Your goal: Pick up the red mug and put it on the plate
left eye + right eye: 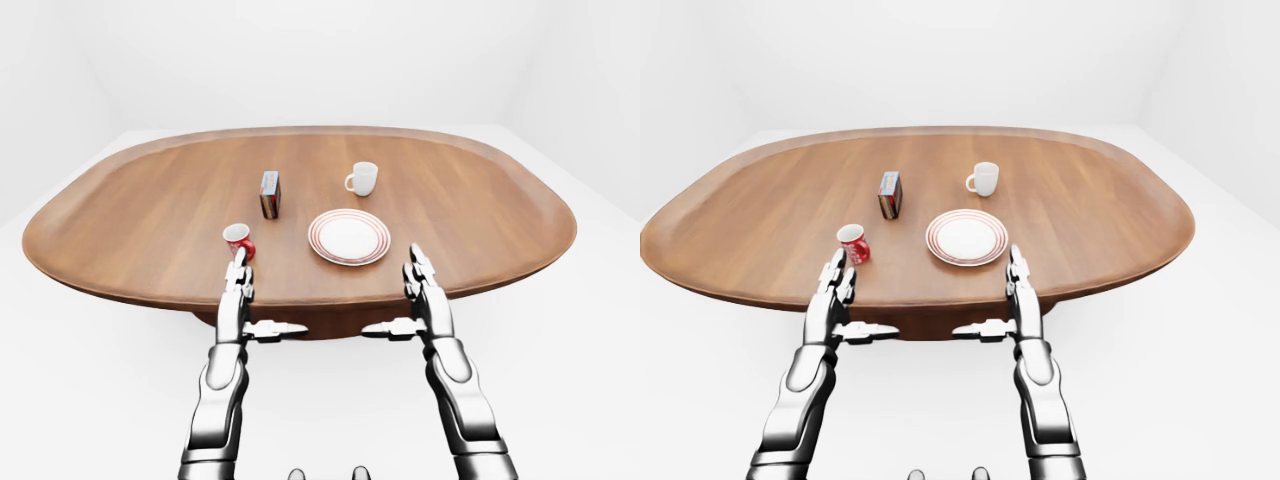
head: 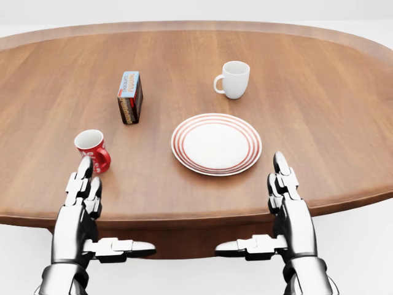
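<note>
At the left of the head view the left hand (image 2: 83, 203) is held out flat over the near edge of the table (image 2: 319, 123), its fingers (image 2: 85, 169) straight and close together with the thumb sticking out sideways, holding nothing. Just above those fingertips stands the red mug (image 2: 92, 149), upright on the wood near the table's edge; the fingertips appear to overlap its lower side in the view, though I cannot tell whether they touch it. Further up and a little right stands a small box (image 2: 130, 97) on end, well apart from the mug. Right of centre lies the plate (image 2: 216, 143), white with red rings and bare, and above it a white mug (image 2: 234, 79), its handle to the left. At the right the right hand (image 2: 288, 206) mirrors the other, fingers straight and close together, empty, just below the plate's right rim. The mug is not yet grasped, so the whole task seems still ahead. The main risk, I judge, is that straight fingers pushed forward would nudge or tip the mug rather than wrap it, since it is light and near the edge. A carry swung too high could also catch the box, and a careless right hand could knock the plate.
</note>
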